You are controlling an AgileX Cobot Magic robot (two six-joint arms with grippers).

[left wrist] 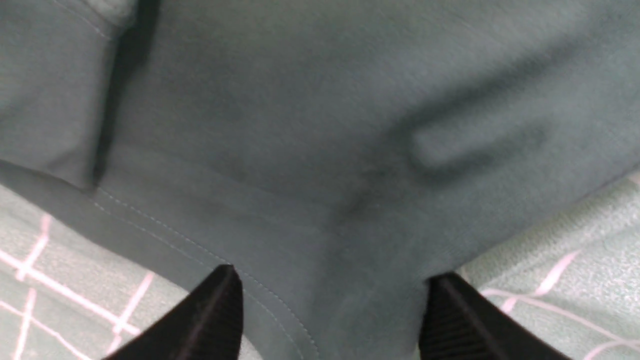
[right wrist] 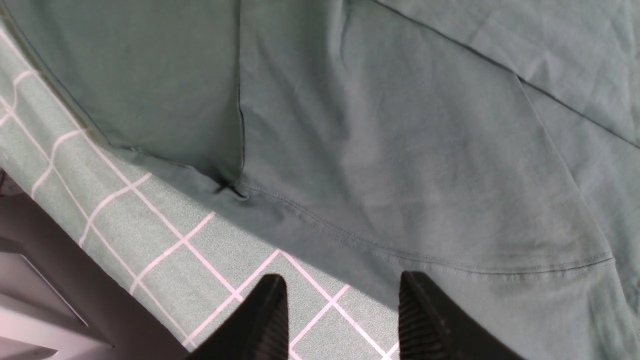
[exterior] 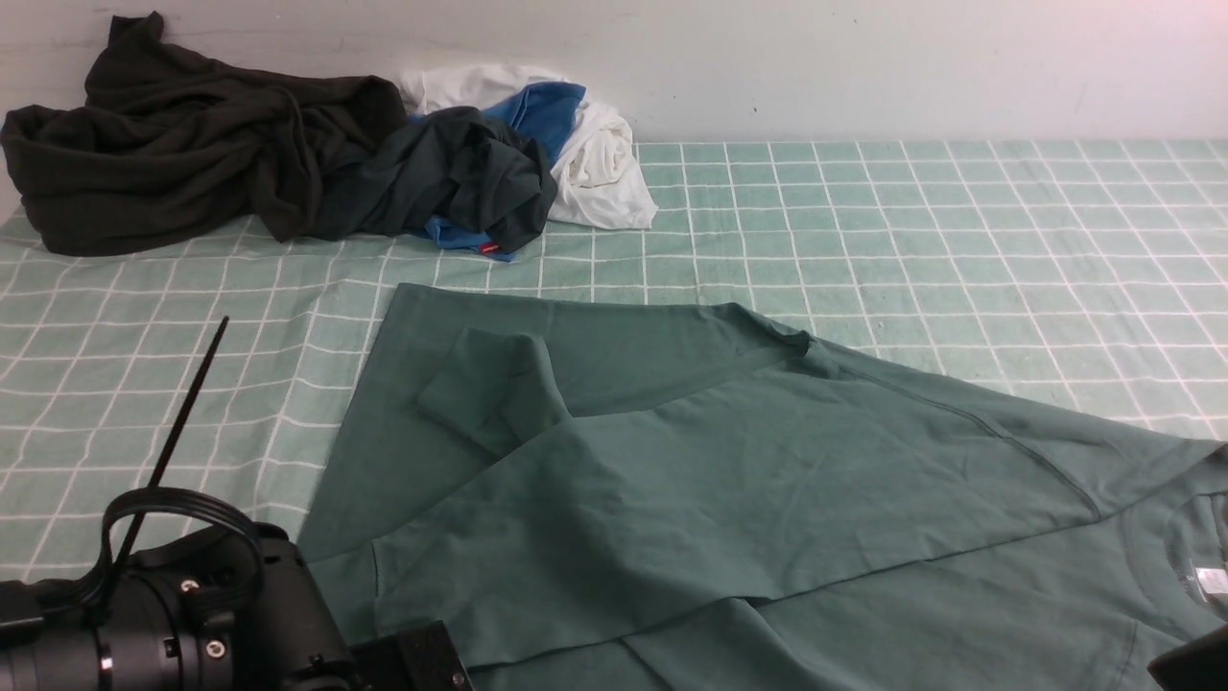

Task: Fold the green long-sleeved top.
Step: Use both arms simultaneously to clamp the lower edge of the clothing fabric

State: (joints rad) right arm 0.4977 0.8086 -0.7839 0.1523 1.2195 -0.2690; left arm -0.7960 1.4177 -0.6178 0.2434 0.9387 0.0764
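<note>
The green long-sleeved top [exterior: 729, 461] lies spread across the near half of the checked cloth, one sleeve folded in over its body, its neck and white label [exterior: 1211, 579] at the right edge. My left gripper [left wrist: 330, 285] is open and low over a stitched hem of the top [left wrist: 310, 150]; the cloth lies between its fingers. The left arm [exterior: 163, 614] shows at the bottom left of the front view. My right gripper [right wrist: 342, 295] is open just off the top's hem [right wrist: 400, 150], over the checked cloth. A bit of the right arm [exterior: 1194, 662] shows at the bottom right.
A pile of other clothes lies at the far left by the wall: a big black-brown garment [exterior: 182, 144], a very dark green one [exterior: 460, 173], blue [exterior: 542, 110] and white [exterior: 600, 168] ones. The checked green cloth [exterior: 959, 221] covers the table. The table's near edge [right wrist: 45, 260] shows in the right wrist view.
</note>
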